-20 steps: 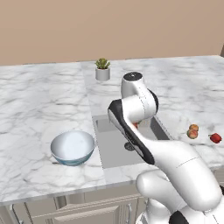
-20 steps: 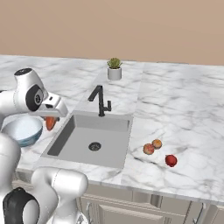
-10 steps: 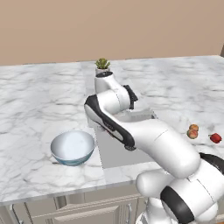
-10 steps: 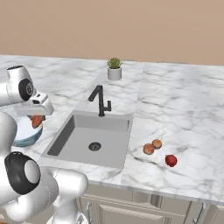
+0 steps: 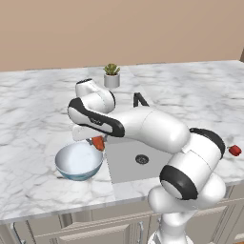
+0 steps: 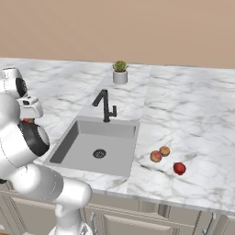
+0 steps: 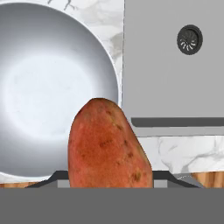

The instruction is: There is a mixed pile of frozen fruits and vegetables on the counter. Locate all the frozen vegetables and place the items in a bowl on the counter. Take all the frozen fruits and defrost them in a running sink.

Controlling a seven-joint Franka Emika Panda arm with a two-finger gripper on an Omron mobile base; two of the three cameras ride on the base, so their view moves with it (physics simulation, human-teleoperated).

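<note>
Frozen produce, bowl and sink on the marble counter

An orange-red vegetable hangs above the right rim of the pale, glossy bowl, just left of the grey sink. Right of the sink, on the white marble counter, two orange-peach fruits sit touching, with a dark red vegetable near them.

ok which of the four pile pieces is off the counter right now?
The orange-red lump, held in the claw above the bowl's rim. The other three sit together on the counter right of the sink.
</note>
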